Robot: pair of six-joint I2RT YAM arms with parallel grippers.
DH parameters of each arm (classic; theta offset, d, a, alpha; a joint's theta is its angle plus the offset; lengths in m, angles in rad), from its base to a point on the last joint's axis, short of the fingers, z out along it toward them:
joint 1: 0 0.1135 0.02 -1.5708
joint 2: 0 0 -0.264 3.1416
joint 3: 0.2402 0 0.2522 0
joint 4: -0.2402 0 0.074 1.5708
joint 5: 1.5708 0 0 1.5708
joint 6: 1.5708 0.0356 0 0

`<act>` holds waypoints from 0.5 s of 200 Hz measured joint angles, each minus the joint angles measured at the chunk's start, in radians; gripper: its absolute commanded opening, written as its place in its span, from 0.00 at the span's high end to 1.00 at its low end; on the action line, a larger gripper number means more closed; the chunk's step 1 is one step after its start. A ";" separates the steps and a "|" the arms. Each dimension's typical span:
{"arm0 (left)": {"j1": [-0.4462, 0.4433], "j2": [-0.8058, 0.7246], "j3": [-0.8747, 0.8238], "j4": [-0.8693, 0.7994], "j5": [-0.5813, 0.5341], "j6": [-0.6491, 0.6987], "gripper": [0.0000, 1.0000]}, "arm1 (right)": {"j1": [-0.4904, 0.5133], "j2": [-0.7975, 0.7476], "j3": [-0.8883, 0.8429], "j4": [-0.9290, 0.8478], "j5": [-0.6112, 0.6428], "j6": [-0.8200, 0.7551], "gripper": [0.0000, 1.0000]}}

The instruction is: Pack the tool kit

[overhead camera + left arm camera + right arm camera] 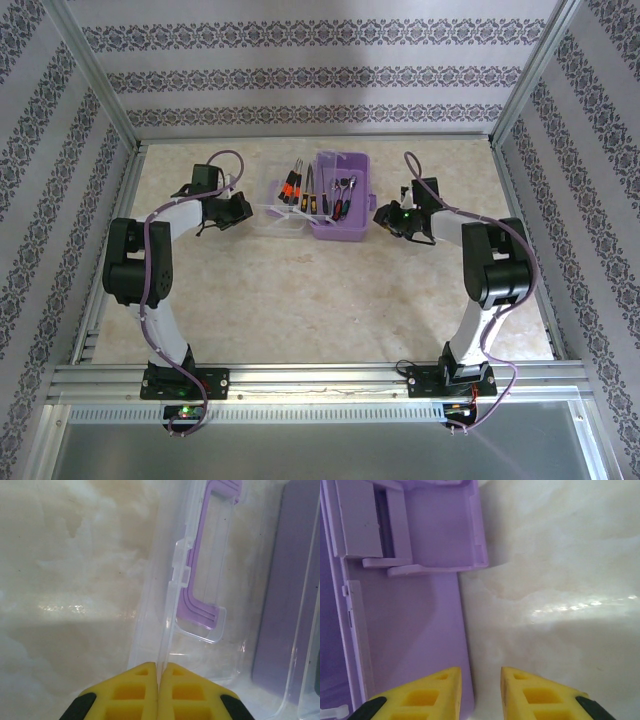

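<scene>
Down at the near edge of the table (320,310), the left arm's base (178,380) and the right arm's base (452,375) sit on a metal rail (320,372). Both arms bend up and reach toward the far half of the table.

Next comes the left gripper (159,669), at the left side of the tool kit (340,232). Its yellow fingers (135,690) are pressed together with no gap. The thin edge of the clear lid (165,630) runs right in between them, so the gripper is pinching the lid. The lid lies open on the table, to the left of the lilac base (420,630). The purple handle (200,580) is on the lid, a bit past the fingers.

The right gripper (481,690) is at the right side of the kit. Its fingers are apart, and you can see the table through the gap. It has hold of nothing. One finger hangs over the lilac base and the other over the bare table. The side of the base lies just by the gap.

The kit sits in the far middle of the table, between the two grippers. Small tools (340,195) with red and black handles lie in the base. More tools with orange handles (293,186) lie on the lid side.

Behind it all stands a wall with striped, flowery paper (320,80).
</scene>
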 measured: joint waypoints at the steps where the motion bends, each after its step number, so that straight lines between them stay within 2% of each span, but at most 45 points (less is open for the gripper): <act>1: -0.001 0.000 0.001 -0.001 0.000 0.000 1.00 | 0.001 0.001 0.000 0.000 0.000 0.000 0.72; 100: -0.036 -0.022 0.107 -0.189 -0.141 0.071 1.00 | 0.047 0.054 0.024 0.041 -0.014 0.043 0.73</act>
